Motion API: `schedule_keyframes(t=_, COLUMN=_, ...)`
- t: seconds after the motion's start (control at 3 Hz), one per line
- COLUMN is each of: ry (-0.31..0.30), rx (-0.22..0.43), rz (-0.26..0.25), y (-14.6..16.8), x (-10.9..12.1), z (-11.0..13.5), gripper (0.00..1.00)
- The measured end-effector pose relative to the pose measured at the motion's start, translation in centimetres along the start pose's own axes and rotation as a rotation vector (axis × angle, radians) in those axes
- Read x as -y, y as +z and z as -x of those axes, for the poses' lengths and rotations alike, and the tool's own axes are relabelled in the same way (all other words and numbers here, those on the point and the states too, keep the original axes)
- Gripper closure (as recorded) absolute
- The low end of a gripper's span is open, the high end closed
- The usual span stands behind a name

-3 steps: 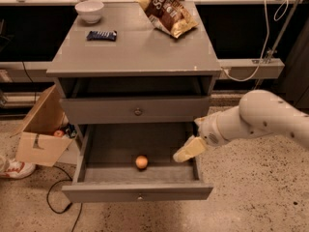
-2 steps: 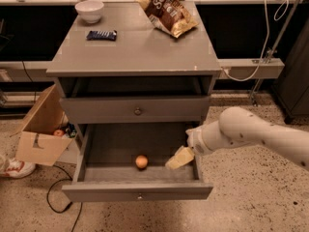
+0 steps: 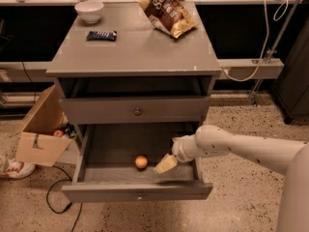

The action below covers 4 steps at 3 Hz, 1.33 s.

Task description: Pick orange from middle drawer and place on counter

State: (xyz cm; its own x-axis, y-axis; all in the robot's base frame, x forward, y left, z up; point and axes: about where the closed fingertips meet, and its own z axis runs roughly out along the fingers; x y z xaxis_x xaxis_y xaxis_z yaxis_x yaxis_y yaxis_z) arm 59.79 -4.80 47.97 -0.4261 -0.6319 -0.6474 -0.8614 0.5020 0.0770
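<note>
The orange [image 3: 141,162] lies on the floor of the pulled-out middle drawer [image 3: 106,192], near its middle and towards the front. My gripper [image 3: 165,164] is down inside the drawer, just right of the orange and close to it. The white arm reaches in from the right over the drawer's right side. The counter [image 3: 135,47] is the grey cabinet's flat top above. The upper knobbed drawer [image 3: 137,111] is closed.
On the counter stand a white bowl [image 3: 89,9], a dark snack bar [image 3: 101,35] and a chips bag [image 3: 166,12] along the back. A cardboard box [image 3: 41,129] holding a red fruit [image 3: 58,133] stands left of the cabinet. A cable lies on the floor.
My gripper has moved left and down into the open drawer, from its right side to just beside the orange. The orange has not moved.
</note>
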Motion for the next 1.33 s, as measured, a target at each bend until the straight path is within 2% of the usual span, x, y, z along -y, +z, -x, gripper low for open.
schedule_keyframes(t=0.67, ry=-0.063, rx=0.064, rz=0.026, y=7.5, x=0.3, z=2.1, gripper=0.00)
schedule_keyframes(t=1.0, ry=-0.076, rx=0.082, rz=0.058, y=10.8, x=-0.6, z=2.7, gripper=0.00)
schedule_keyframes(t=1.33, ry=-0.079, rx=0.086, rz=0.067, y=12.5, x=-1.3, z=3.1, gripper=0.00)
